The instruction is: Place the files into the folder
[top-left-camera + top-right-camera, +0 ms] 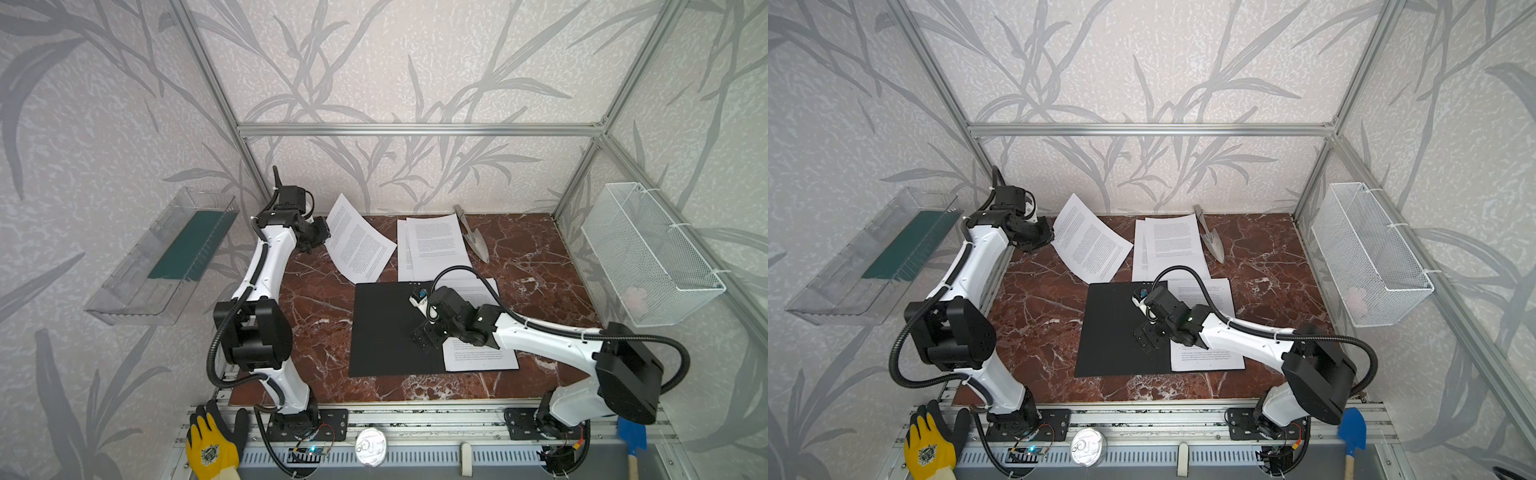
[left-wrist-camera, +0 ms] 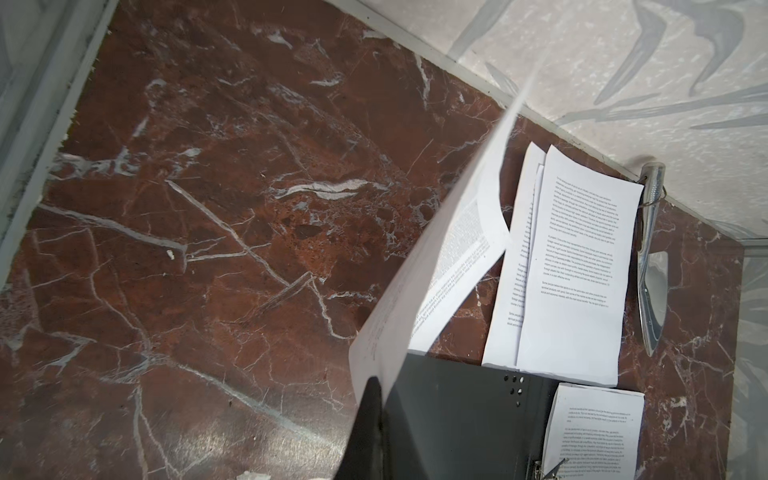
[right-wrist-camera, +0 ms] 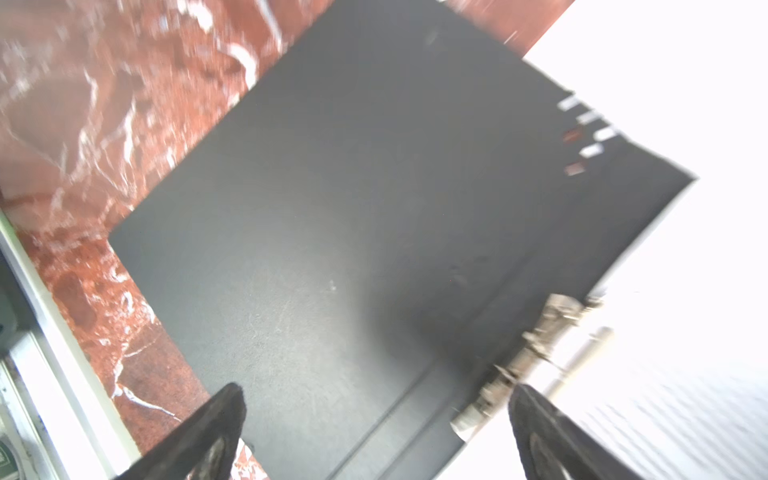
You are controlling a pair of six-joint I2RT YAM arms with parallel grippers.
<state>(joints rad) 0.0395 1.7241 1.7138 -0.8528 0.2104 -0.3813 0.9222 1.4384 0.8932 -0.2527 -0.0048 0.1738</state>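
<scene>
Under the right claw (image 1: 423,336), flat on the red marble table (image 1: 316,316): the folder (image 1: 386,332), black, lying open, spine running from the front edge toward the back wall, directly below this claw. To the claw's left, only the bare black cover; to its right, a printed sheet (image 1: 478,359) resting on the other half, long axis parallel to the spine.

Beyond the right claw, near the back wall: small stack of files (image 1: 436,249), flat, long axis also front to back, near edge just at the folder's far edge.

Beside the left claw (image 1: 318,237): one more sheet (image 1: 359,245), pinched at its edge between pressed-together jaws, lifted and curved, long axis slanting from the back wall down toward the folder's far left corner. Cannot tell if its lowest corner touches the table.

Left arm: elbow bent high, forearm reaching to the back left corner, wrist turned toward the middle. Right arm: stretched low from the front right, wrist bent down, jaws spread wide and empty, one finger (image 3: 216,424) over the black cover, the other over the metal clip (image 3: 536,349).

Right of the stack, far beyond the right claw: metal trowel (image 1: 478,243), blade pointing to the front.
</scene>
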